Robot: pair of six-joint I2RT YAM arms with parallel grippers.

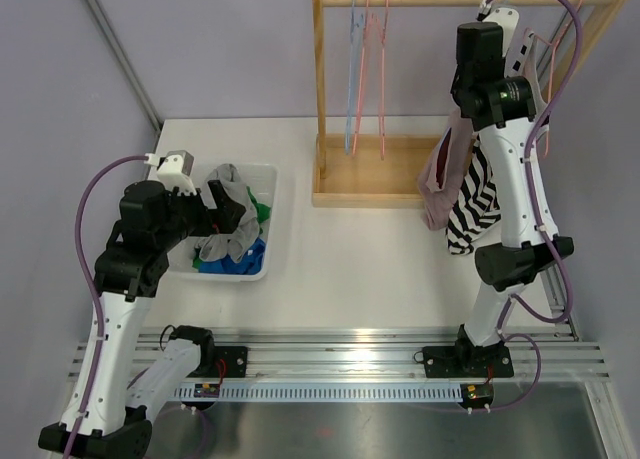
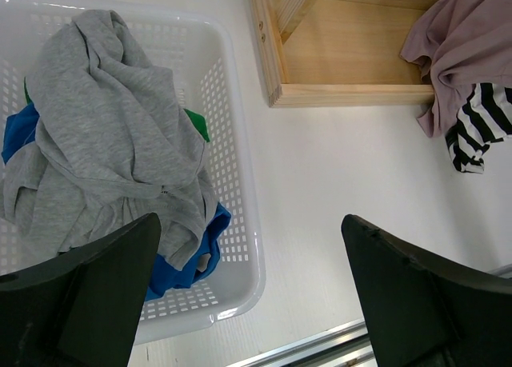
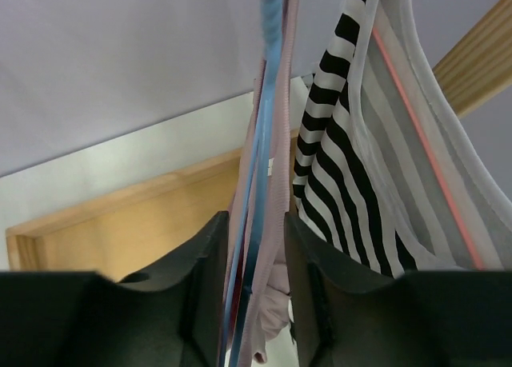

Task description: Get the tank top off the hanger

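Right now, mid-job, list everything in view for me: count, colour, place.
wooden clothes rack: one, light wood, far side of the table
bare hangers: at least two, blue and pink, left part of the rod
striped tank top: one, black and white, hanging at the rack's right end
mauve garment: one, hanging just left of the tank top
laundry basket: one, white, left side of the table
grey garment: one, on top in the basket
blue garment: at least one, under the grey
green garment: one, mostly hidden
table: one, white
left gripper: open, above the basket
right gripper: up by the rod, fingers either side of thin blue and pink strips; grip unclear
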